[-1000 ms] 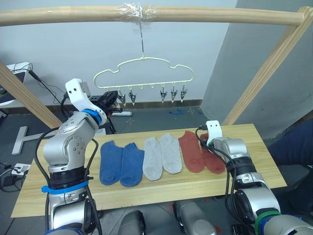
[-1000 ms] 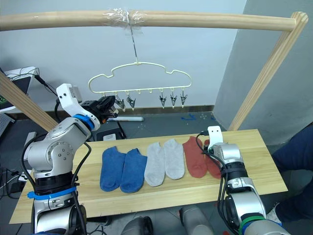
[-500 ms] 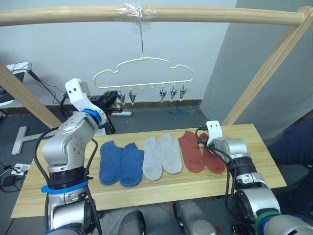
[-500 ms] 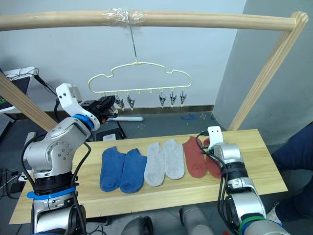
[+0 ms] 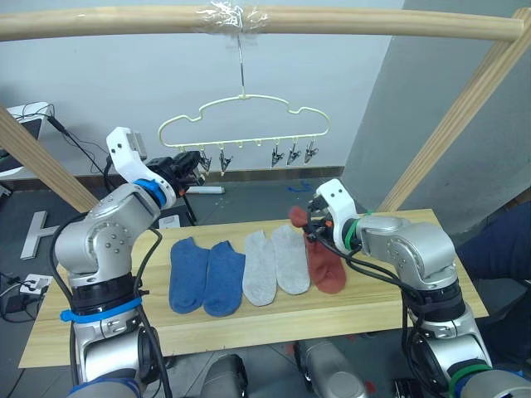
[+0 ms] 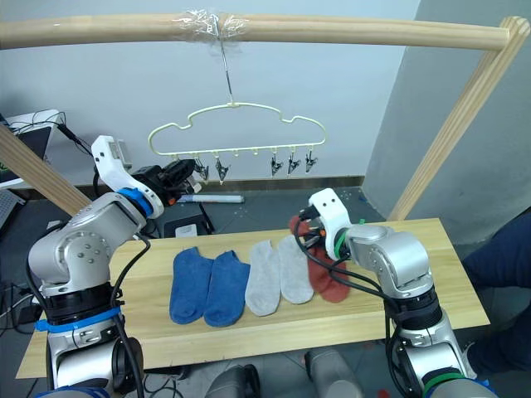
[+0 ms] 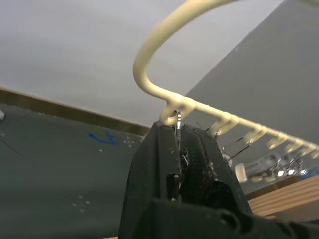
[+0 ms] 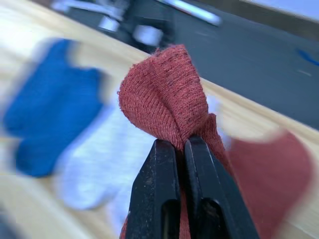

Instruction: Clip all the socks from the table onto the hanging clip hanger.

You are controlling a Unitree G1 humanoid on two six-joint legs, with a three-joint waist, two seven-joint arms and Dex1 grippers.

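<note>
My right arm bent inward over table [image 5: 431, 274], right gripper [image 8: 180, 149] pinched tight on rust sock [image 8: 167, 102], lifted clear of wood, hanging above second rust sock [image 5: 326, 267] lying flat. Blue pair [image 5: 206, 275] and grey pair [image 5: 274, 265] in row on table to its left. My left arm raised, left gripper [image 7: 178, 133] clamped on end clip [image 7: 177, 118] at left end of clip hanger [image 5: 242, 124], well above and left of held sock.

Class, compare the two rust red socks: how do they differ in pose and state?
One rust red sock is pinched in the right end effector, bunched and lifted off the table; the other rust red sock lies flat there, ungripped. Both share colour and knit.
</note>
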